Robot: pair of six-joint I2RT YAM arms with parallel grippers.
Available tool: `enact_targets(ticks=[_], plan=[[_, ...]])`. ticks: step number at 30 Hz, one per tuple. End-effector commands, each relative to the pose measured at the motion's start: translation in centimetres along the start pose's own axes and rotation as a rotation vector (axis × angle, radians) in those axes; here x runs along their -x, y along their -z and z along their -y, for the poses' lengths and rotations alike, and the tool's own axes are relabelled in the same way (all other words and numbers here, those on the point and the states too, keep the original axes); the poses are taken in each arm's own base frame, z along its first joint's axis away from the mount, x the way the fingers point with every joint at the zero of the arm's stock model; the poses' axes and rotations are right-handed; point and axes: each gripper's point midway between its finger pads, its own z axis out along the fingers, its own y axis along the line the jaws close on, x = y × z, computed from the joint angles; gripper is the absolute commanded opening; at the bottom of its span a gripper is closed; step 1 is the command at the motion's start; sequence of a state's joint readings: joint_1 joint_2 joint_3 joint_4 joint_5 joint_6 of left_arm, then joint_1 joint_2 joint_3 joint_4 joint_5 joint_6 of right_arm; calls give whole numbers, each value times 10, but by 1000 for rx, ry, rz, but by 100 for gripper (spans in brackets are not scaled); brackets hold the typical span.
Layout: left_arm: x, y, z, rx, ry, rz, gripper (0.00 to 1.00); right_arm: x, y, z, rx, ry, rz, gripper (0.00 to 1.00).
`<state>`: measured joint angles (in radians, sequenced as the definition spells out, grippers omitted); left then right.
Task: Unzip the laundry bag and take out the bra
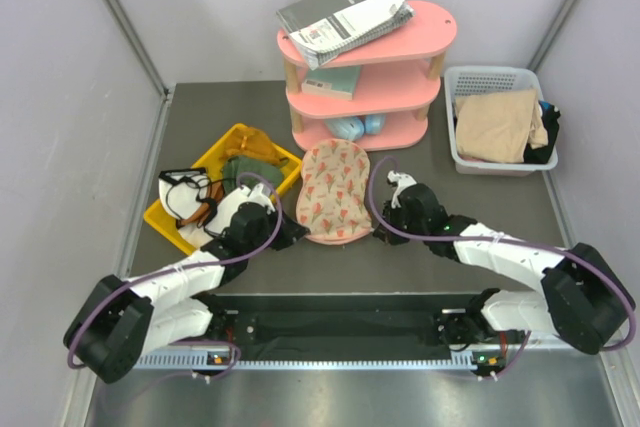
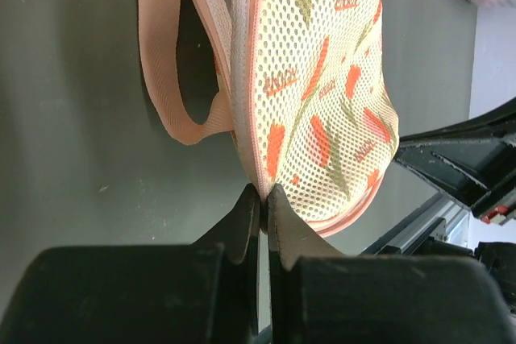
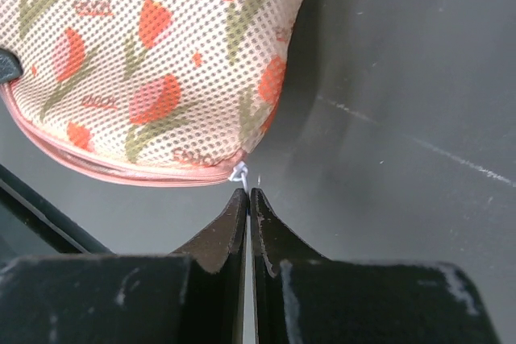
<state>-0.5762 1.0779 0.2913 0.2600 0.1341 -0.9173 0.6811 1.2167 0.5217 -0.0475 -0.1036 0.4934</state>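
In the middle of the dark table (image 1: 450, 202), just in front of the pink shelf (image 1: 420, 32), lies the laundry bag (image 1: 335, 195); it is an oval mesh pouch, cream with little red tulips and green leaves on it and a pink edge. Its near end is held up off the table, with one arm on each side. Its thin pink loop strap (image 2: 155, 54) hangs beneath the bag.

The left gripper (image 2: 263, 195) is squeezed tight together. In the left wrist view its two black tips pinch the pink edge of the bag at the near left end.

The right gripper (image 3: 249, 195) is squeezed tight too, with no gap between the tips. They sit right at the near right end of the bag. A tiny white zip tab (image 3: 239, 173) pokes out of the pink edge just at those tips; I cannot tell if the tips hold the tab or only touch it. The pink edge next to the tab looks closed in the right wrist view.

To the left of the bag is a yellow bin (image 1: 222, 150) with an olive-green cloth (image 1: 240, 169) inside it. At the far right of the table is a white basket (image 1: 490, 74) with a beige cloth (image 1: 495, 125) folded in it. On top of the pink shelf lies a pile of books (image 1: 345, 12).
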Motion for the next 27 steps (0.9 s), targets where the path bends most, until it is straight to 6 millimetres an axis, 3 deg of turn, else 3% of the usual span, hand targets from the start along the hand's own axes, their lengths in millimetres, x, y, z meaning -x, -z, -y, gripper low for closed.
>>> enact_targets(ticks=[1,14,21,27], plan=[[5,3,-19,64,-14,37,0,15,-1,27,-85,16,40,0],[4,4,-22,71,-30,21,0,27,-16,41,-100,12,28,0],[-7,3,-5,-20,-141,-73,0,24,-4,43,-119,15,21,0],[-23,5,8,-103,-204,-169,0,9,12,44,-130,-9,-3,0]])
